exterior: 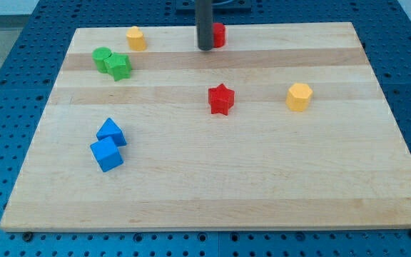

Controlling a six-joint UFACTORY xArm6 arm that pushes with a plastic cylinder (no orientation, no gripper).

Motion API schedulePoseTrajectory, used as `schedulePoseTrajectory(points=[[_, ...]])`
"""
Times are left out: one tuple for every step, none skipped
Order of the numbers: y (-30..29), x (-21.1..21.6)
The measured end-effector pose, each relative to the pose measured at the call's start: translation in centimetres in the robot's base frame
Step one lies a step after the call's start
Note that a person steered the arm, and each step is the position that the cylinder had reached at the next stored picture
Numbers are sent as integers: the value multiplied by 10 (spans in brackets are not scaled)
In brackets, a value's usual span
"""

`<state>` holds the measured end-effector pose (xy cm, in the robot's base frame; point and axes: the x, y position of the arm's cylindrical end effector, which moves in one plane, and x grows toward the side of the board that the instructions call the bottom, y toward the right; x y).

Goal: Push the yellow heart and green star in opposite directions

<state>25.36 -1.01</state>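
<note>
Nearest on the wooden surface (262,193): two touching blue blocks (108,146). Farther: red star (220,98), yellow hexagon (299,96). Far left: green star (119,66) against green cylinder (102,57); yellow heart (135,38) near. Tool, a plain rod without jaws: tip (205,48) beside red block (218,34).

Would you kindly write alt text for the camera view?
My tip rests near the board's top edge beside a red block, well right of the yellow heart and green star. Elsewhere: green cylinder, red star, yellow hexagon, two blue blocks.
</note>
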Motion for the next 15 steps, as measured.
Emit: schedulePoseTrajectory(points=[[-85, -3], [-179, -9], [-190, -14], [-188, -14], [-188, -15], [-192, -18], [-224, -3], [-228, 46], [-255, 60], [-201, 97], [-105, 91], [-114, 51], [-132, 44], [-109, 10], [-163, -17]])
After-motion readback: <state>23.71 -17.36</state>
